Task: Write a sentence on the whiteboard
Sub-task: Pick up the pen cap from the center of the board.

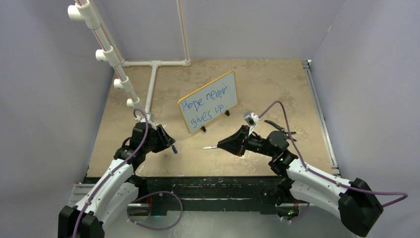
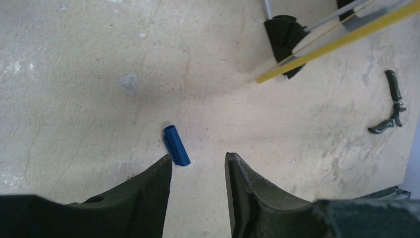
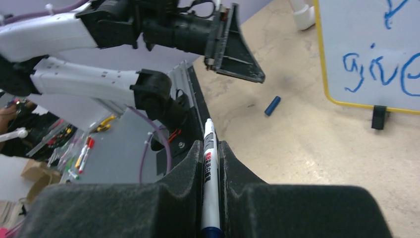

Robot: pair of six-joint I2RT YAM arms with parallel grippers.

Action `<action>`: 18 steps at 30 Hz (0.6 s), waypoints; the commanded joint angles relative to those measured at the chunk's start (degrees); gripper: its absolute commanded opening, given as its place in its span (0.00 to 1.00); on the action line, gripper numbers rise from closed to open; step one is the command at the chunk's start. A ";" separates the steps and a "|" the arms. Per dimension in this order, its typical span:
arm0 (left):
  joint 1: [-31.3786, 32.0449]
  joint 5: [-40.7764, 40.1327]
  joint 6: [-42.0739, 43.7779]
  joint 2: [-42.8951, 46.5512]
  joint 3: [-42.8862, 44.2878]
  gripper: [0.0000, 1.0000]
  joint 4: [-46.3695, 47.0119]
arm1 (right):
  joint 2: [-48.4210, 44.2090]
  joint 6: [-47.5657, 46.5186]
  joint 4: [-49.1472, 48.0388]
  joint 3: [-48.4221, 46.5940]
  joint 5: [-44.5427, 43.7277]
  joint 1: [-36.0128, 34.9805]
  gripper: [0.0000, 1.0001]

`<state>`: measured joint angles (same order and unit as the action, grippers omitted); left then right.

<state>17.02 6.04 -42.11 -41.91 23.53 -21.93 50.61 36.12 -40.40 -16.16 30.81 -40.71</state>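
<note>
Sentence (image 1: 208,101) complete on whiteboard (image 1: 208,85) mid-tabletop; your right gripper (image 3: 210,146) is clamped on the uncapped marker (image 3: 209,136), while your left gripper (image 2: 198,156), jaws apart, hangs nearer the blue cap (image 2: 177,145), which lies lengthwise just ahead of its left finger near the tabletop's near edge.

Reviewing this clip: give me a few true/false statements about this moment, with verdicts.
The right end effector is shut on the marker. True.
The cap sits on the marker. False: it lies on the table, by the left end effector.
The whiteboard is blank. False: it bears the sentence "Hope never gives up."
The left end effector is open and holds nothing. True.
</note>
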 commanded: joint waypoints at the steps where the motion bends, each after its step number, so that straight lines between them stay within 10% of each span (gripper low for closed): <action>1: 0.12 -2.69 -4.46 -3.40 -2.95 0.42 4.16 | -1.65 0.17 -0.97 -0.36 4.70 0.15 0.00; 18: 0.46 -3.44 -6.85 -7.66 -8.15 0.34 12.55 | -4.47 -2.88 4.47 -0.18 1.32 0.17 0.00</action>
<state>17.02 3.66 -48.05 -47.77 15.84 -12.88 46.74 34.48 -35.92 -16.14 32.58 -40.71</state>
